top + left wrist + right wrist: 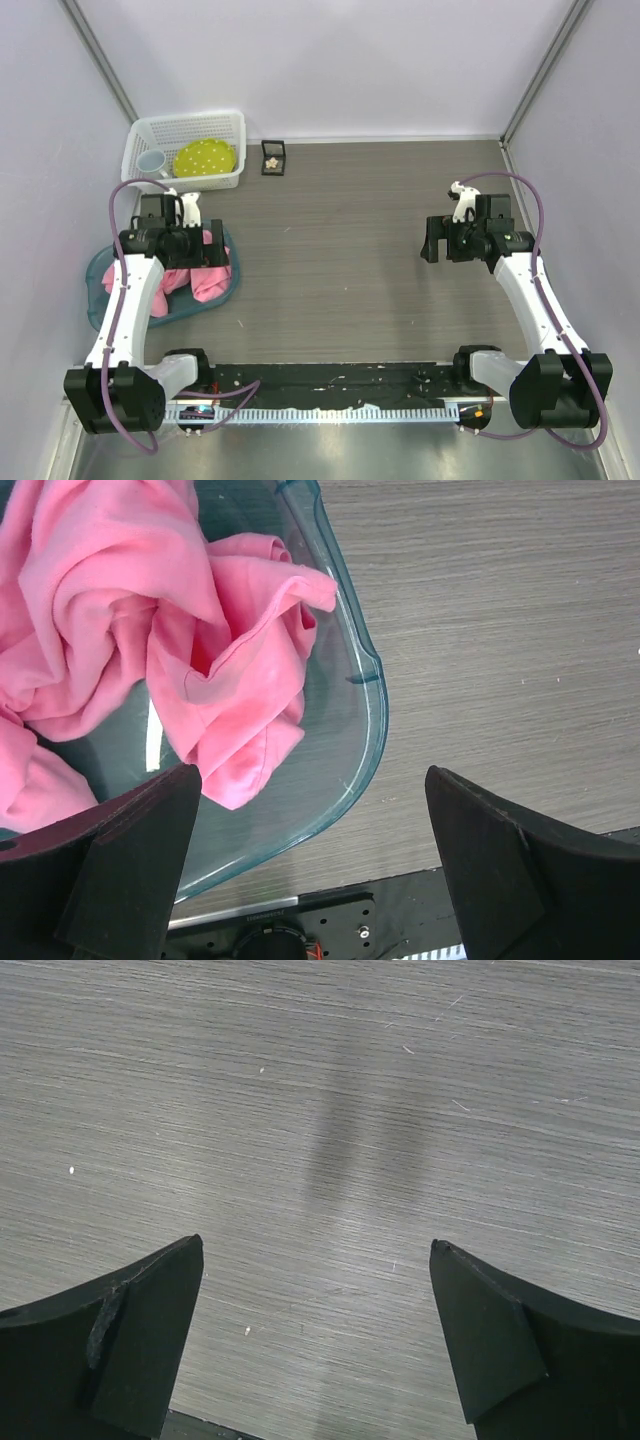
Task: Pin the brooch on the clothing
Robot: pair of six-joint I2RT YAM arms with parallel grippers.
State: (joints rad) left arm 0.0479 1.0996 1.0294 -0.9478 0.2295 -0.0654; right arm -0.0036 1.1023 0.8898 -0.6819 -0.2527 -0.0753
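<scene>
The shirt [120, 600] lies crumpled in a teal tub [372, 695] at the left of the top view, with no clear long axis. In the left wrist view one folded corner points right, toward the tub's rim. The brooch [272, 159] sits in a black box [273, 171] at upper centre-left, too small to tell its heading. The left claw [310, 800] hangs over the tub, spread wide and holding nothing. The right claw [315, 1270], equally wide and empty, is over the table [320, 1080].

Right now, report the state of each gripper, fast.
Left gripper: open, holding nothing, above the teal tub containing the pink T-shirt.
Right gripper: open, holding nothing, above the table.
</scene>
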